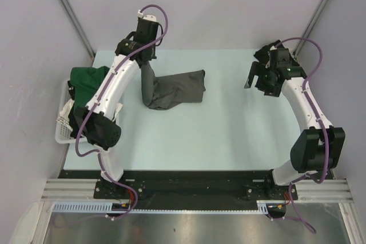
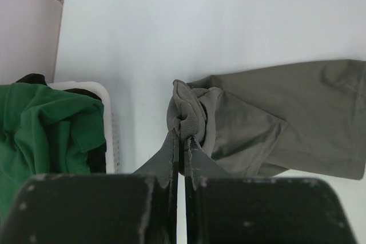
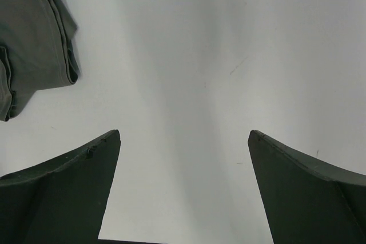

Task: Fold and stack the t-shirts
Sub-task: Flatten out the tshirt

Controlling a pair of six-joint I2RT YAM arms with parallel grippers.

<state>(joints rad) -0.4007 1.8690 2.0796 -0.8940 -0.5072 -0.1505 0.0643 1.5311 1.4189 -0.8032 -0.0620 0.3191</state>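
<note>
A dark charcoal grey t-shirt (image 1: 180, 88) lies crumpled on the pale table, left of centre. One bunched end of it is pulled up off the surface. My left gripper (image 1: 146, 60) is shut on that bunch, and in the left wrist view the cloth (image 2: 274, 121) is pinched between the closed tips (image 2: 184, 136). A dark green t-shirt (image 1: 87, 80) is heaped in the white basket (image 1: 62, 132), with black cloth (image 2: 96, 158) showing under it. My right gripper (image 1: 255, 68) hovers open over bare table at the right, holding nothing (image 3: 183, 135). The grey shirt's edge (image 3: 34, 32) shows at that view's upper left.
The white slatted basket (image 2: 112, 135) stands at the table's left edge, beside the left arm. Grey walls with metal posts close in the back and sides. A black rail (image 1: 189, 184) runs along the near edge at the arm bases.
</note>
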